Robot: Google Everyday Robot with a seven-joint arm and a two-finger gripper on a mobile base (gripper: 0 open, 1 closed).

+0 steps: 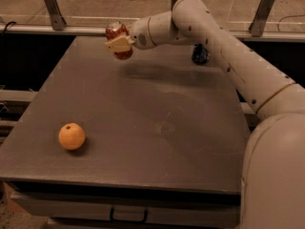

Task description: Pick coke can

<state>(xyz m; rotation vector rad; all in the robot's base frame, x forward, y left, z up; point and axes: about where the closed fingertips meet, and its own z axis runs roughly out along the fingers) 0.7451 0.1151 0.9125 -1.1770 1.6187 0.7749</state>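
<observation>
The coke can (117, 35), red with a silver top, is held in my gripper (120, 45) above the far left part of the grey table (143, 109). The gripper's pale fingers (119, 44) are shut on the can's side. The can is lifted clear of the tabletop and tilted slightly. My white arm reaches in from the right across the back of the table.
An orange fruit (72, 136) lies near the table's front left. A dark blue can (200, 54) stands at the back, partly hidden behind my arm. A rail with metal posts (52, 6) runs behind the table.
</observation>
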